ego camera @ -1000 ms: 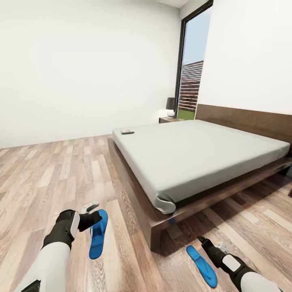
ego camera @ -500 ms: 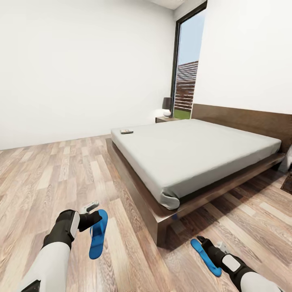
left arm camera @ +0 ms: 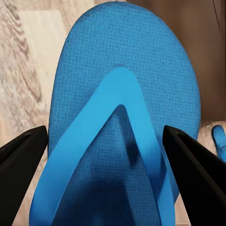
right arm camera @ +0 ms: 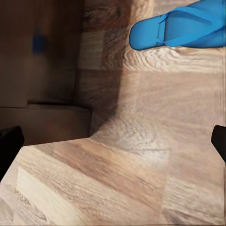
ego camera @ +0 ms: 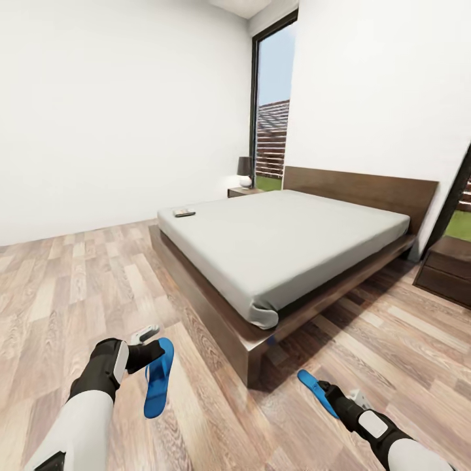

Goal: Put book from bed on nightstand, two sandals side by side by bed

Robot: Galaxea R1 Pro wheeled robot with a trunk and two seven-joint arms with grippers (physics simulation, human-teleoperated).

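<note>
We are carrying one sandal (ego camera: 159,378) in our left gripper (ego camera: 152,358), the fingers (left arm camera: 24,153) standing at either side of the sole and seemingly clamped on its front part, toe pointing away toward the bed (ego camera: 275,239). The second sandal (ego camera: 316,391) is lying on the floor just off the bed's foot corner, its long axis running out ahead of our right gripper (ego camera: 331,392), which is nearer to it; its fingers are standing apart, holding nothing. The book (ego camera: 184,212) is resting on the bed's far edge, near the nightstand (ego camera: 243,191).
</note>
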